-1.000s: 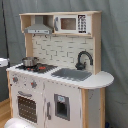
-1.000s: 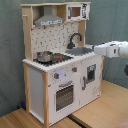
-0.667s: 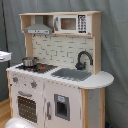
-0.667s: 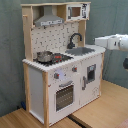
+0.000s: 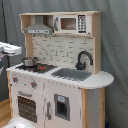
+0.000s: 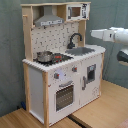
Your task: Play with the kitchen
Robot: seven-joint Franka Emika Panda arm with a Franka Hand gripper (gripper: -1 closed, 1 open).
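Grey curtain backdrop; the white and light-wood toy kitchen (image 6: 62,62) sits well apart from the arm's hand (image 6: 96,34), grip state unclear.

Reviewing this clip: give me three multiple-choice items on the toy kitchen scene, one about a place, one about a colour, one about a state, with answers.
1. Where does the small metal pot stand?
A. on the stove
B. in the sink
C. on the floor

2. What colour is the faucet?
A. white
B. black
C. red

3. How is the oven door?
A. hanging open
B. removed
C. closed

Answers: 1 A, it sits on the stove beside the sink. 2 B, it is dark against the pale tiles. 3 C, it lies flush with the kitchen front.
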